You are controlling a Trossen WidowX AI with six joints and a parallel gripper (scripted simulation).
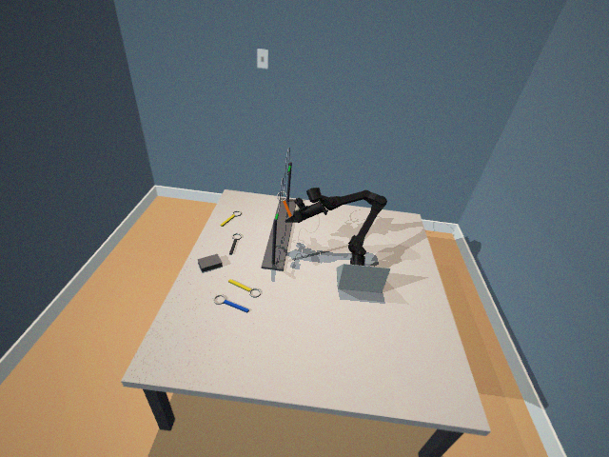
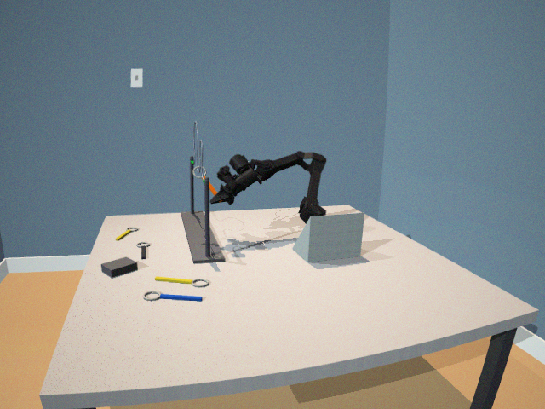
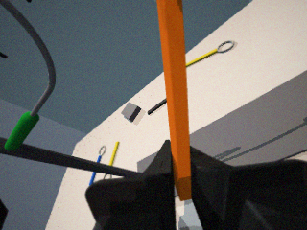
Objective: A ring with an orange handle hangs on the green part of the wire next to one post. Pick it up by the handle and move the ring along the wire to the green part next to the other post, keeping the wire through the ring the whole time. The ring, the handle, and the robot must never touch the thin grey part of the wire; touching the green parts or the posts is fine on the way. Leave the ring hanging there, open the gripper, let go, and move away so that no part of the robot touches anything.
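The wire stand has a dark base (image 1: 267, 255) (image 2: 193, 239) and two dark posts. The near post (image 2: 206, 216) has a green part (image 1: 276, 216) (image 3: 21, 130); the far post (image 2: 192, 189) has one too (image 1: 290, 168) (image 2: 192, 162). The thin grey wire (image 3: 44, 57) (image 2: 195, 132) rises in tall loops between them. My gripper (image 1: 290, 216) (image 2: 218, 197) (image 3: 172, 143) is shut on the lower end of the orange handle (image 1: 286, 208) (image 2: 212, 188) (image 3: 174, 91). The handle slants up to the ring (image 2: 195, 170), which sits about midway between the posts. The ring is out of the wrist view.
Left of the stand lie a yellow-handled ring (image 1: 229, 218) (image 2: 126, 233) (image 3: 211, 53), a black-handled ring (image 1: 235, 242) (image 2: 143, 250) and a dark block (image 1: 209, 262) (image 2: 118, 267) (image 3: 131, 112). Nearer lie a yellow (image 1: 244, 287) (image 2: 180, 280) and a blue ring tool (image 1: 232, 303) (image 2: 175, 296). A grey wedge (image 1: 363, 280) (image 2: 334, 238) stands by the arm's base.
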